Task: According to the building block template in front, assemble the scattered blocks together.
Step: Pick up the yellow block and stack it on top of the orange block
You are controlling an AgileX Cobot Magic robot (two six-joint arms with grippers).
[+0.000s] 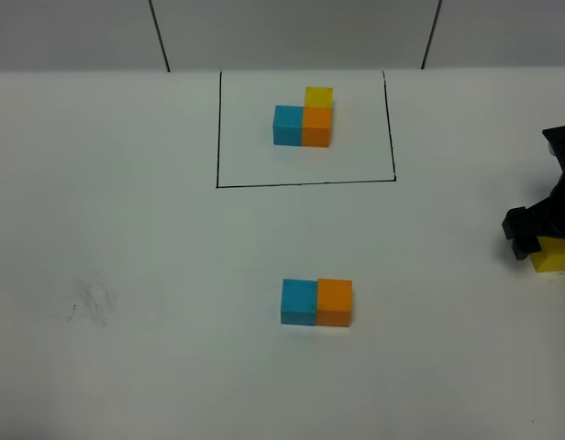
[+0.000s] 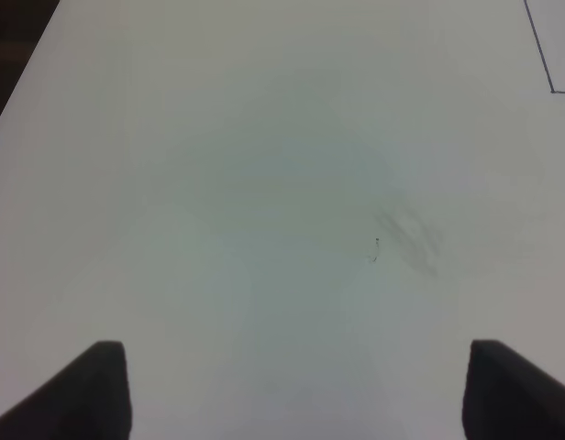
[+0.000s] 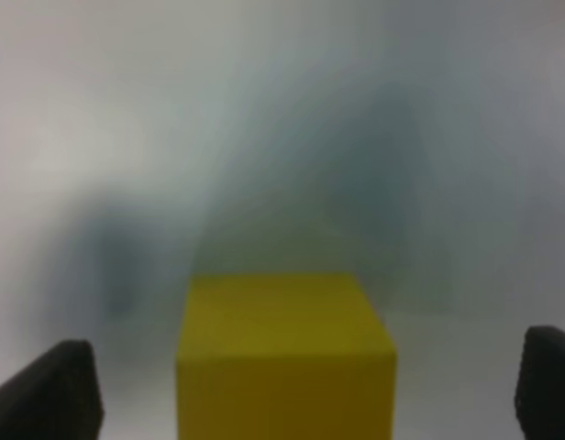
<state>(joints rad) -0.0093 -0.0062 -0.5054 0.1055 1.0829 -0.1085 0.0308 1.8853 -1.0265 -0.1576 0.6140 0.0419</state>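
Note:
The building block template is a black-lined rectangle (image 1: 305,183) at the back. It frames an L of cubes: blue (image 1: 288,125), orange (image 1: 317,126) and yellow (image 1: 319,95). Of the scattered blocks, the sky blue cube (image 1: 299,302) and the orange cube (image 1: 335,302) sit side by side, touching, in the middle of the table. The yellow cube (image 1: 555,256) lies at the far right edge. My right gripper (image 1: 537,240) is open around it, and in the right wrist view the cube (image 3: 287,348) sits between the spread fingers (image 3: 53,394) with gaps on both sides. My left gripper (image 2: 296,394) is open and empty over bare table, out of the exterior view.
A faint grey smudge (image 1: 90,302) marks the white table at the left and also shows in the left wrist view (image 2: 411,238). A corner of the template line (image 2: 550,90) shows there too. A dark table edge (image 2: 12,82) lies beyond.

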